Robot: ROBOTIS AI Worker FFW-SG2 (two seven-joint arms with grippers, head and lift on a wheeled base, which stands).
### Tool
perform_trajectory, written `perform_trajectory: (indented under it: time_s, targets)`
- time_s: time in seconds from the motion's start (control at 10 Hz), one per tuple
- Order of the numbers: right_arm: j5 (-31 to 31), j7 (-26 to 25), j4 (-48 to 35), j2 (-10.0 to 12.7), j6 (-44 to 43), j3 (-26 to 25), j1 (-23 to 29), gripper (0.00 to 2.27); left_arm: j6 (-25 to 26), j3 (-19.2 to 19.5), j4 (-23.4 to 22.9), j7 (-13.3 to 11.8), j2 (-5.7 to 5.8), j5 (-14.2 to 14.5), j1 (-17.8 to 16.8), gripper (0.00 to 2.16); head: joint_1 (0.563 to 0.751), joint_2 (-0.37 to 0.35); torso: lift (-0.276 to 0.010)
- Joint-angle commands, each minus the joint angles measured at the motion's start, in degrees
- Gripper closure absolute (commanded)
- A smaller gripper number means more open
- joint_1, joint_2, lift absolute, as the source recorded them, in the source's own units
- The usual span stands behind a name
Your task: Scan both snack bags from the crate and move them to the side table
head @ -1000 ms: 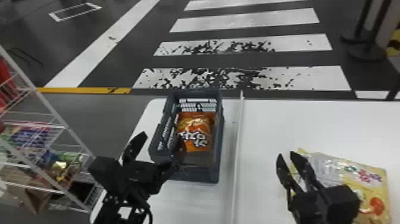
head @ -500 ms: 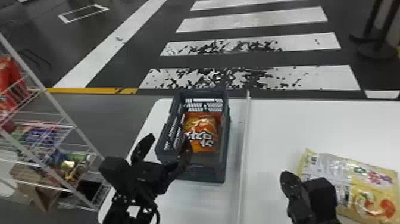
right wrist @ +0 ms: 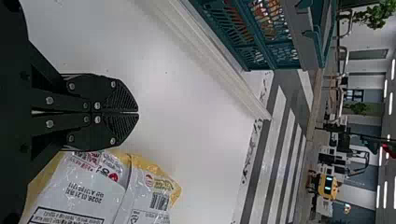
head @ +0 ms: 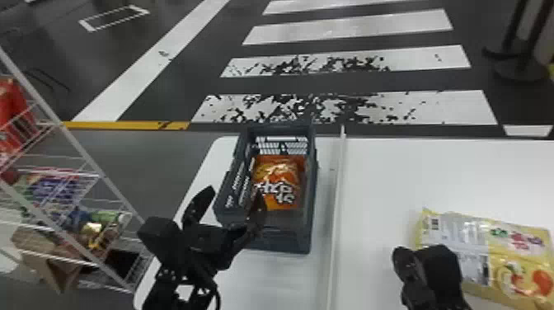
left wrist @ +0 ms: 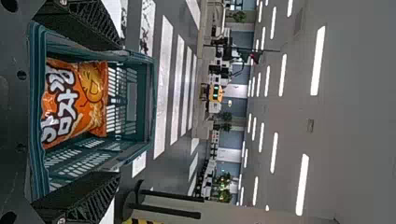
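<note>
My left gripper (head: 231,206) is open at the crate's near left corner. In the left wrist view, the left gripper (left wrist: 84,112) has its two fingers wide apart, with the crate (left wrist: 135,151) between and beyond them. Inside the crate (head: 307,235) lies an orange snack bag (head: 278,181). My right gripper (head: 406,257) stands over the right table beside a yellow snack bag (head: 519,255), which lies flat. Seen from the right wrist, the right gripper (right wrist: 138,113) is shut with nothing between its fingers, and the yellow bag (right wrist: 135,186) lies next to it.
A raised white strip (head: 338,198) runs between the crate's table part and the right white table (head: 379,173). At the left stands a wire rack (head: 95,173) holding packaged goods. Dark post stands (head: 519,68) are on the floor at the far right.
The right gripper's fingers have closed together, and that gripper stands clear of the yellow bag's left part. The whole head view has shifted slightly. The left gripper stays open by the crate.
</note>
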Motion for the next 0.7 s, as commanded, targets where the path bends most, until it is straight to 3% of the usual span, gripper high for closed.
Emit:
perform_trajectory:
  time_s: [0.0, 0.6]
  targets:
    - [0.16, 0.0, -1.49, -0.1, 0.59, -1.1, 1.27, 2.25, 0.0, -0.21, 0.24, -0.05, 0.05, 0.0, -0.01, 0.04, 0.695, 0.258, -0.099]
    - [0.25, 0.7, -4.04, -0.28, 1.82, -7.43, 3.29, 2.25, 0.18, -1.09, 0.68, -0.23, -0.04, -0.09, -0.36, 0.04, 0.695, 0.181, -0.099]
